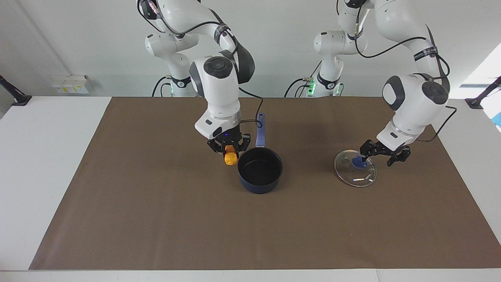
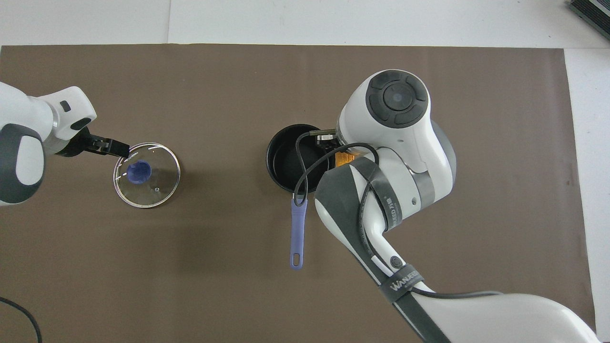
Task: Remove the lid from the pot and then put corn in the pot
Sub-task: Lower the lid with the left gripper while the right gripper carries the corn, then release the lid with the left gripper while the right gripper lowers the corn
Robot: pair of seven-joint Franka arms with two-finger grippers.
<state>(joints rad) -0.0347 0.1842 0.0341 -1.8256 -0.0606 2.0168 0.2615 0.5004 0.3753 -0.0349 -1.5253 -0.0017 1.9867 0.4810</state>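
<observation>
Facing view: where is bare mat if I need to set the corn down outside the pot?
Bare mat lies between the pot and the lid, and toward the right arm's end. It is crowded at the pot's rim, where the right gripper holds the corn.

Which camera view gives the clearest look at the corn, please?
The facing view: the corn hangs in plain sight from the right end effector, beside the pot rim. In the overhead view the right arm covers it, leaving an orange sliver.
</observation>
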